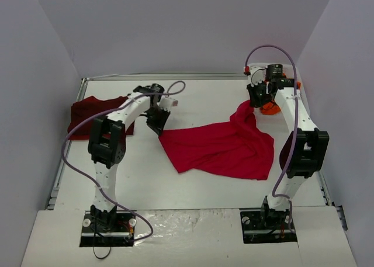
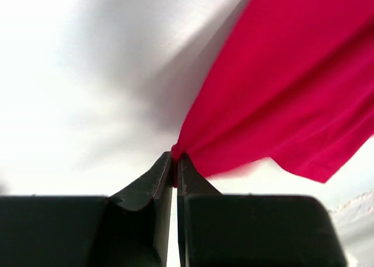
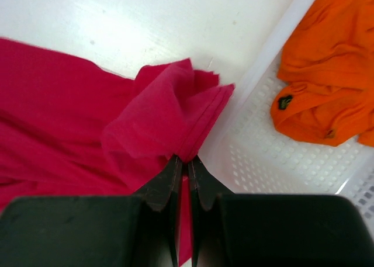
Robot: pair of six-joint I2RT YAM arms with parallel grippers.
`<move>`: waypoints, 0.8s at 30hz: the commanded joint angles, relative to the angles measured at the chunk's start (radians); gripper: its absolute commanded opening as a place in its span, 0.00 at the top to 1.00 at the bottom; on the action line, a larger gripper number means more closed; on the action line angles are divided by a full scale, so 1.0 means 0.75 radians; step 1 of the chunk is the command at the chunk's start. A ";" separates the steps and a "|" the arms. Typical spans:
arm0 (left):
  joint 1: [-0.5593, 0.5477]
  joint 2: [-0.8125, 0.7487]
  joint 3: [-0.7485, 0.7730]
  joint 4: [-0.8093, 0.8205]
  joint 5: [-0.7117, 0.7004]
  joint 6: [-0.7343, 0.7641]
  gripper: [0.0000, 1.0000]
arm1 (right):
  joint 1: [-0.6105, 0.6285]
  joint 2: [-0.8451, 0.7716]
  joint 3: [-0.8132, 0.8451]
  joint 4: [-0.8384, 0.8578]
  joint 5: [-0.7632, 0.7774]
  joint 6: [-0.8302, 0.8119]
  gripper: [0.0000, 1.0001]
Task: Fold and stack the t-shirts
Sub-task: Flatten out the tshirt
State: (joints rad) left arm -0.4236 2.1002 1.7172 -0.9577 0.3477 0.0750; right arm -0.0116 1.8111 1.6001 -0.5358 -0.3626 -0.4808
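The bright red t-shirt (image 1: 219,147) is being held at two ends and is lying mostly rumpled on the desk (image 1: 193,185) between the arms. The left jaws are being pressed together on a thin point of its left edge (image 2: 280,92). The right jaws are being clamped on a bunched wad of several layers at its far right end (image 3: 163,115), where the cloth is being lifted off the desk. The dark maroon t-shirt (image 1: 93,112) is lying at the far left of the desk, well apart. The orange t-shirt (image 3: 327,92) is lying crumpled in the white lattice basket (image 3: 274,156), just beside the right jaws.

Several risks are being judged from this. Only a small tip of cloth is being gripped on the left, so it could be pulled free if the shirt is stretched taut. Because layers are being pinched together on the right, the shirt may be spread twisted rather than flat, and a crooked fold would follow. The lifted end is also being held close to the basket rim, where the cloth could be snagged or the basket nudged.
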 commanded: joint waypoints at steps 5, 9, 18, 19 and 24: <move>0.325 -0.164 0.485 -0.232 0.033 0.103 0.98 | 0.005 0.021 0.343 -0.001 0.023 0.075 1.00; 0.385 -0.284 0.510 -0.218 0.094 0.070 0.98 | 0.005 -0.044 0.405 0.001 0.025 0.099 1.00; 0.467 -0.706 0.265 -0.138 0.156 0.064 0.98 | -0.005 -0.404 0.162 -0.004 0.031 0.062 1.00; 0.485 -0.773 0.204 -0.138 0.166 0.068 0.98 | -0.005 -0.441 0.121 -0.004 0.033 0.058 1.00; 0.520 -0.996 0.020 -0.124 0.171 0.078 0.98 | -0.005 -0.707 -0.071 -0.016 0.062 0.050 1.00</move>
State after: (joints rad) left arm -0.0456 1.4212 1.7626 -1.0466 0.4648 0.1211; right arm -0.0124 1.3735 1.5993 -0.5472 -0.3389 -0.4324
